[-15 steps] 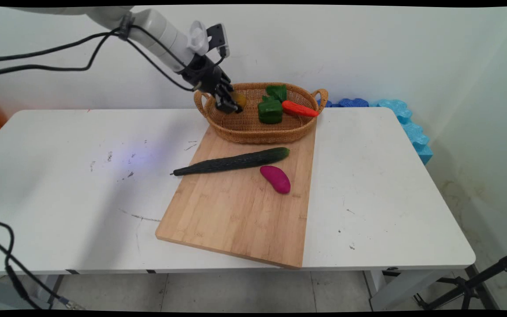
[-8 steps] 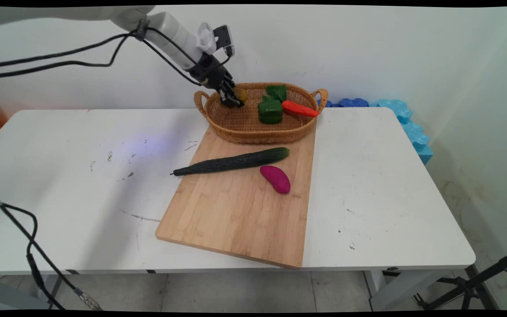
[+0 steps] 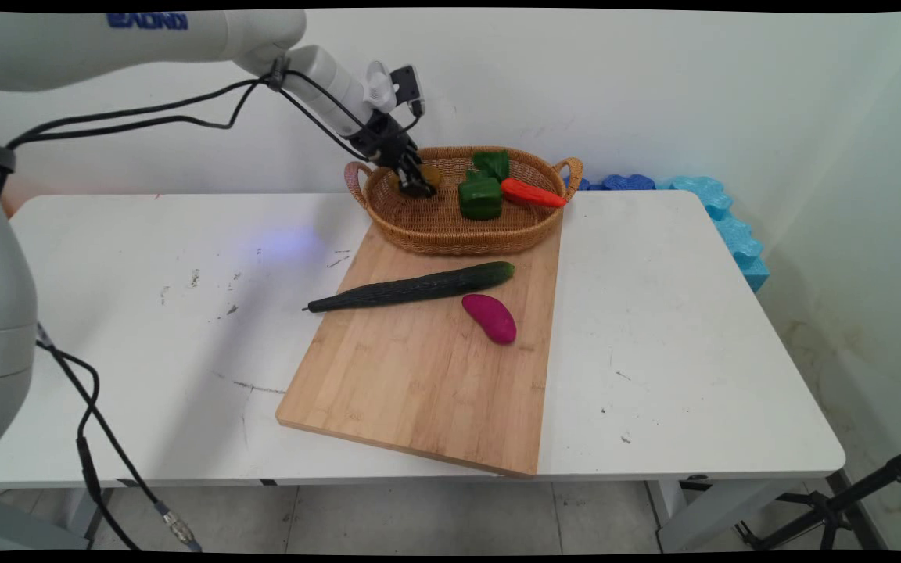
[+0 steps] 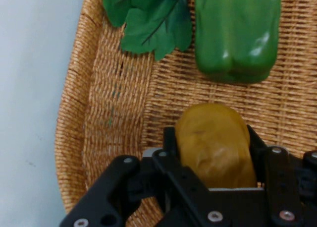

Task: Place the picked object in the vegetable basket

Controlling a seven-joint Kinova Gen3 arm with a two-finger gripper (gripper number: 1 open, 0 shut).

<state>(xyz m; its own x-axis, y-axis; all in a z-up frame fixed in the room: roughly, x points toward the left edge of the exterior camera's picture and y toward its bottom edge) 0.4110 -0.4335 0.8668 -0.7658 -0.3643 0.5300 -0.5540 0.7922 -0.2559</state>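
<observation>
On the left of the main view the white table [image 3: 145,328] lies bare but for scuff marks, and black cables hang down its near left edge. Left of centre at the top, the gripper [image 3: 414,181] reaches down into the left end of the wicker basket [image 3: 450,234], its fingers closed around a yellow-brown potato-like piece [image 3: 428,173]. The hand view shows that piece [image 4: 214,145] lodged between the black fingers [image 4: 171,147], low over the woven floor of the basket; whether it touches the weave cannot be told. It looks smooth, rounded and light, probably a stiff toy, so it could slip if pinched near its tapering end; across its thick middle seems the safest hold. Further right in the basket sit a green pepper [image 3: 480,197], a leafy green piece [image 3: 492,163] behind it, and a carrot [image 3: 533,194] resting toward the right rim. Below the basket, in the frame's centre, a wooden cutting board [image 3: 419,383] carries a long dark cucumber [image 3: 411,288] and, just in front of its right end, a purple sweet potato [image 3: 489,318]. At far right, blue foam blocks [image 3: 724,215] sit behind the table
</observation>
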